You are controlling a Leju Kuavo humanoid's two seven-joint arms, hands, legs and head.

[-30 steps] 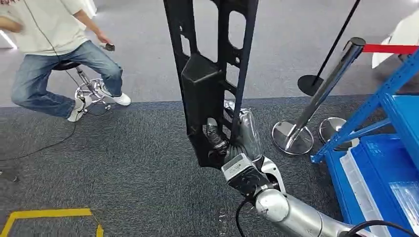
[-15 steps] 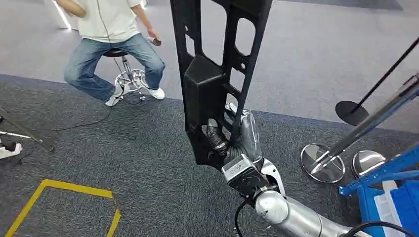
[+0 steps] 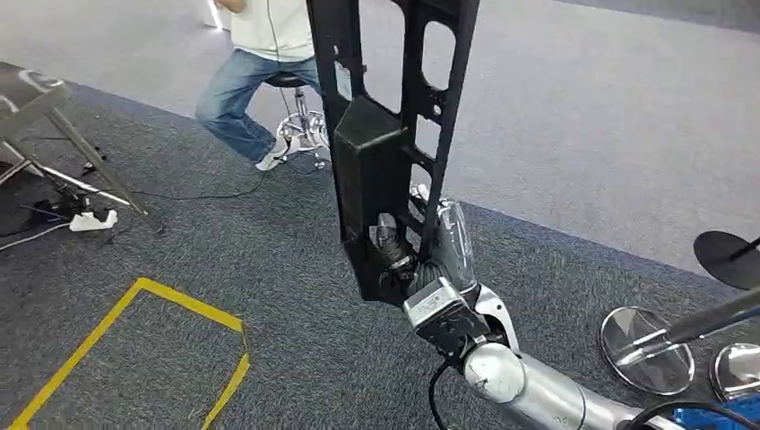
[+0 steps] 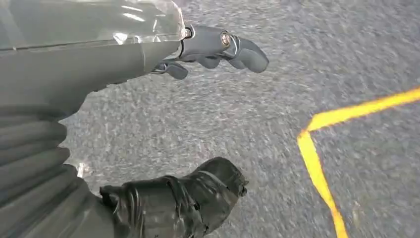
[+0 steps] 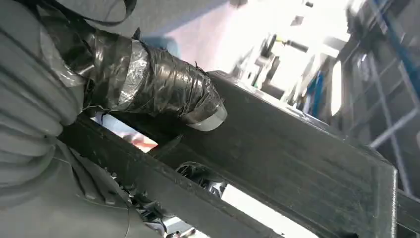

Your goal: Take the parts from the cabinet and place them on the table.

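Since the earlier frames your whole head view has swung round, so the blue rack and the red-roped post have slid out on the right and the seated person (image 3: 269, 54) on the stool (image 3: 300, 125) now sits at the top, left of centre; that is the camera turning, not the things moving. Your right hand (image 3: 417, 255) has kept its grip on the long black frame part (image 3: 385, 134), at the same spot near its lower end, and the part has stayed upright, running up past the top edge of the head view. In the right wrist view you see the taped thumb (image 5: 148, 84) pressed against one dark bar of the part (image 5: 297, 148), with the lighter fingers wrapped in through an opening behind it. The part is off the floor, carried in front of you above the dark grey carpet (image 3: 269, 296). Your left hand (image 4: 163, 124) hangs over that carpet in the left wrist view, holding nothing, with its fingers (image 4: 218, 47) lightly curled but well apart from the taped thumb (image 4: 183, 198). A yellow tape line (image 3: 170, 313) marks a corner on the carpet to your lower left, and it shows again in the left wrist view (image 4: 322, 163). At the left edge you have a metal table's legs (image 3: 81, 170) with a white power strip (image 3: 90, 219) and cables beside them. On the right, two shiny round post bases (image 3: 645, 345) rest on the carpet, with a flat black base (image 3: 726, 255) just beyond them.
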